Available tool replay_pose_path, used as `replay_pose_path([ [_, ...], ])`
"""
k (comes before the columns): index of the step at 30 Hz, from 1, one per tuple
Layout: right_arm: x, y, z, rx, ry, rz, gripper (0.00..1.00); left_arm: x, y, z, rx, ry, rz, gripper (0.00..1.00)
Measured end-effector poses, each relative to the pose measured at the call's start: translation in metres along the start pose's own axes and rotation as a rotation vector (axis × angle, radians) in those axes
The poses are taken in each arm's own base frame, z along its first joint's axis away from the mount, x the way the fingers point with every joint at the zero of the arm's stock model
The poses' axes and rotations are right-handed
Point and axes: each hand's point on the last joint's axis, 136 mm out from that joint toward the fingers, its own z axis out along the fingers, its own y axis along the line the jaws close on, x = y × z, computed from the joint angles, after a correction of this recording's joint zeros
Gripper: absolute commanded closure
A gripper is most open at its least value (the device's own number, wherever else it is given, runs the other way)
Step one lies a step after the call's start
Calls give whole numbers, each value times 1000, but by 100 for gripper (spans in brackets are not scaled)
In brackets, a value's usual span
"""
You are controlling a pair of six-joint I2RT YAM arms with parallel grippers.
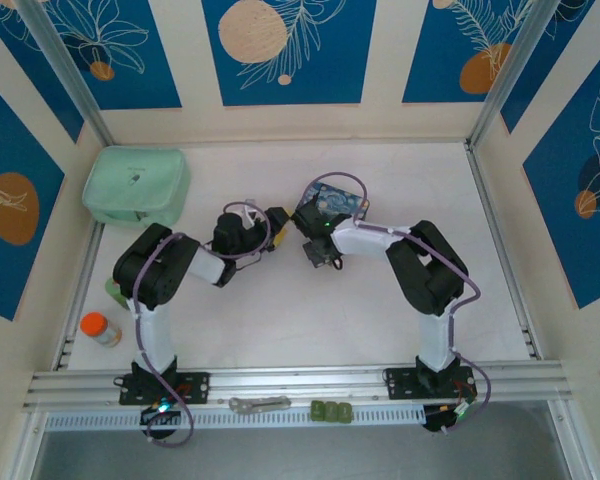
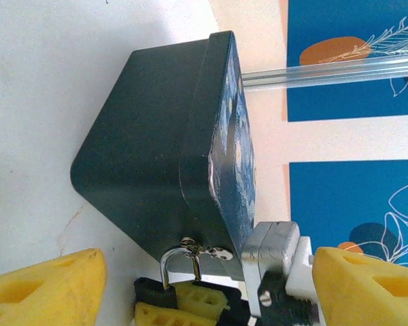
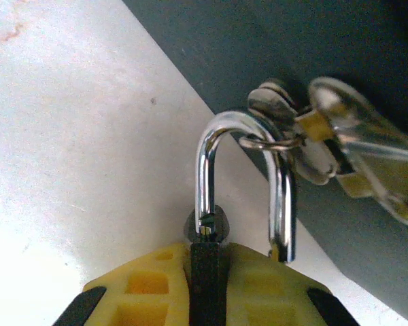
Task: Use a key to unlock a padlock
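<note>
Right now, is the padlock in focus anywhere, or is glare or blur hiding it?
Right wrist view: padlock shackle sharp, bright glare streaks on its chrome; the tin's latch beside it is soft. Left wrist view: tin crisp, the left fingers at the bottom corners blurred. Top external view: even light, padlock too small to judge.

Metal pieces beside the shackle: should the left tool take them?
No, the broad metal pieces and the thin ring at the padlock shackle are the tin's latch, not keys. They are fixed to the tin wall, so not for gripping.
</note>
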Motion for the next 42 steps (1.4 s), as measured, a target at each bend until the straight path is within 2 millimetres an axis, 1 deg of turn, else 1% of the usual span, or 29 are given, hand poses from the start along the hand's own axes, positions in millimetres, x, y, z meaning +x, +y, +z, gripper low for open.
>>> replay_pose_path([
  [4,-2,0,1,-63,-15,-48,100,-5,-2,8,-26,4,49,21],
  [9,-5,4,1,-99,-24,-106,100,-16,-4,19,-73,-12,116,21],
  [15,-7,5,0,-119,-28,-149,100,-32,-14,39,-75,-30,164,23],
  [18,-8,5,0,-122,-38,-200,100,-35,-10,46,-84,-30,173,28],
  [24,-20,3,2,-131,-107,-311,100,-30,12,51,-120,-7,152,44],
  [26,-26,2,1,-141,-135,-333,100,-28,15,52,-122,3,143,48],
  [30,-39,1,0,-151,-192,-375,100,-25,14,53,-114,13,134,53],
  [38,-48,4,-4,-175,-224,-422,100,-19,12,55,-91,21,121,53],
  [40,-51,6,-5,-188,-237,-421,100,-17,13,53,-82,21,113,51],
  [42,-51,9,-7,-236,-242,-413,100,-12,16,49,-78,27,105,44],
])
